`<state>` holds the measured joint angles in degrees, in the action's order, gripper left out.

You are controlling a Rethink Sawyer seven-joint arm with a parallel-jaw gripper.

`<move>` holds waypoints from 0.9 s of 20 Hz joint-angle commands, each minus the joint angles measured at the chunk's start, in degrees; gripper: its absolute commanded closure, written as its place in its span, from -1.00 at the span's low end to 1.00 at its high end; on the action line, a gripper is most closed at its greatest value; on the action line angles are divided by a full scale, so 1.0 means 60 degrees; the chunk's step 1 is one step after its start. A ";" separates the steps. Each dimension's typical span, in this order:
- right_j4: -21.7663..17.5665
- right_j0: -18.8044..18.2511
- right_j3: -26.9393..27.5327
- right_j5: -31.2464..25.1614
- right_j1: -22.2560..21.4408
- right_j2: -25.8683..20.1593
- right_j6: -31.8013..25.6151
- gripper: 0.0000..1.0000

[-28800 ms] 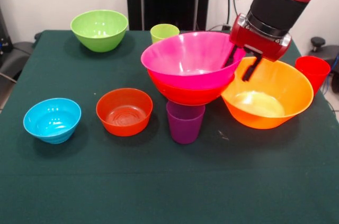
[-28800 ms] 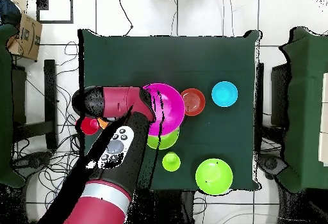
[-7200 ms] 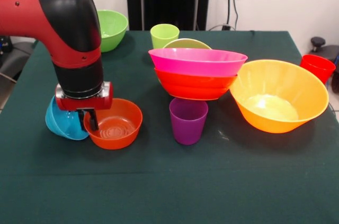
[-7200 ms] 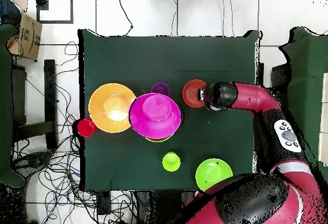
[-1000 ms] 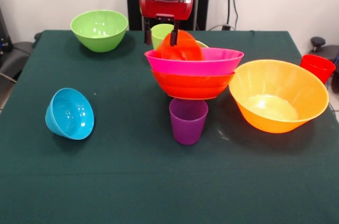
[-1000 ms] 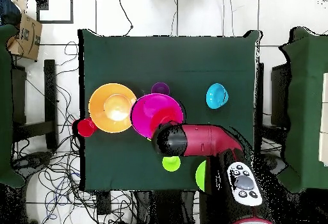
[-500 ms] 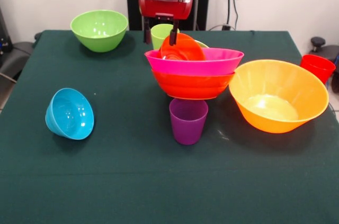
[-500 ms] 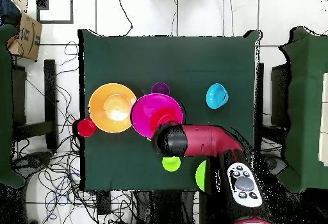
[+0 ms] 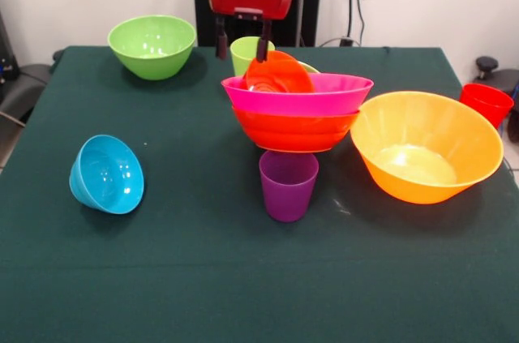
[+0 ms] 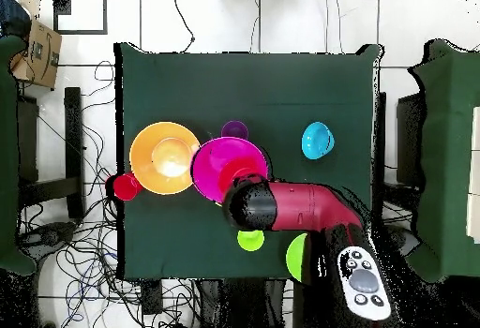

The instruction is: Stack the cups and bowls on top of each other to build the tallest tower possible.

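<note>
The tower [image 9: 296, 112] is a pink bowl [image 9: 324, 93] nested on a red-orange bowl [image 9: 293, 134], with a lime green rim showing behind. A small orange-red bowl [image 9: 278, 75] leans tilted inside the pink one. My gripper [image 9: 242, 45] hangs open just above that small bowl's far rim, holding nothing. A purple cup [image 9: 287, 185] stands in front of the tower and a lime green cup [image 9: 248, 53] behind it. In the overhead view the arm [image 10: 291, 205] covers the gripper, beside the pink bowl [image 10: 217, 163].
A large orange bowl [image 9: 426, 144] sits right of the tower, with a red cup [image 9: 486, 104] at the table's right edge. A blue bowl [image 9: 107, 174] lies tipped on its side at the left. A lime green bowl [image 9: 152, 45] stands at the far left.
My gripper has risen a little off the small orange-red bowl. That bowl settled, tilted, in the pink bowl.
</note>
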<state>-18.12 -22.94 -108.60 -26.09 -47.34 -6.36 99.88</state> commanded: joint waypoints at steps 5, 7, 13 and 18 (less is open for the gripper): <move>0.0795 -0.0790 -0.0163 -0.2019 -0.1272 -0.0938 -0.0502 -1.00; 0.0749 -0.0925 0.0125 -0.2353 -0.1297 -0.1001 -0.0753 -1.00; 0.0301 -0.1549 0.0871 -0.2560 -0.0879 -0.1325 -0.1451 -1.00; -0.0390 -0.1919 0.1310 -0.1536 0.0180 -0.1552 -0.1504 -1.00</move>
<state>-15.30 -33.02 -104.83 -36.00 -53.44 -9.20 99.88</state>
